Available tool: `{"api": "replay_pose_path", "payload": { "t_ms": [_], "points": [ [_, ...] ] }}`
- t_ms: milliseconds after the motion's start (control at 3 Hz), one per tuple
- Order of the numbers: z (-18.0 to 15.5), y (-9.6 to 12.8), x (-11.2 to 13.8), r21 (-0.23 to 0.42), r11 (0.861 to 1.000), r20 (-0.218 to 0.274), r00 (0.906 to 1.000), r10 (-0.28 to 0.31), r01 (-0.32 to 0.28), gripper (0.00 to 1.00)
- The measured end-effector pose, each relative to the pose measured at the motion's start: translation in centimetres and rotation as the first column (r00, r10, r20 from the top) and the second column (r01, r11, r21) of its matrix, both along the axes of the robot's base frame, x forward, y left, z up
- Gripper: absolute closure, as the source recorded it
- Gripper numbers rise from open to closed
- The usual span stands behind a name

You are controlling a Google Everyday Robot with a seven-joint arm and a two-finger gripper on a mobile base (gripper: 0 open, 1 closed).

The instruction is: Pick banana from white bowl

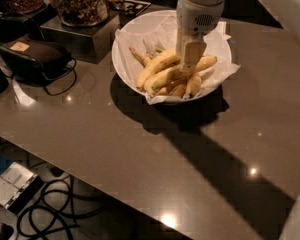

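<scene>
Down inside the white bowl (136, 30), at the table's (140, 154) far side, the gripper (190, 68) hangs over the heap of fruit, its tip touching or just above the banana (157, 68); whether it is clenched or released cannot be told. That banana lies curved across the bowl's middle among shorter ones. Snack jars (80, 4) stand far left.

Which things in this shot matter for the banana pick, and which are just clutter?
Job:
banana
white bowl holding it
tool, down in the bowl over the banana pile

Clutter:
smaller bananas
snack jar
black case
cables
</scene>
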State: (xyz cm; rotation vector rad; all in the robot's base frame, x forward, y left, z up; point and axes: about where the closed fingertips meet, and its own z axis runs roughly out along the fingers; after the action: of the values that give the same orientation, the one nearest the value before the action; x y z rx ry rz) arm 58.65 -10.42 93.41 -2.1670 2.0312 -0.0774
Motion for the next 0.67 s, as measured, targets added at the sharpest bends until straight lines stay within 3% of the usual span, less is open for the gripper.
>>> {"api": "replay_pose_path", "payload": {
  "t_ms": [667],
  "points": [
    [-0.62, 0.82, 0.14, -0.007, 1.0, -0.015, 0.9997, 0.021, -0.022, 0.56]
  ]
}}
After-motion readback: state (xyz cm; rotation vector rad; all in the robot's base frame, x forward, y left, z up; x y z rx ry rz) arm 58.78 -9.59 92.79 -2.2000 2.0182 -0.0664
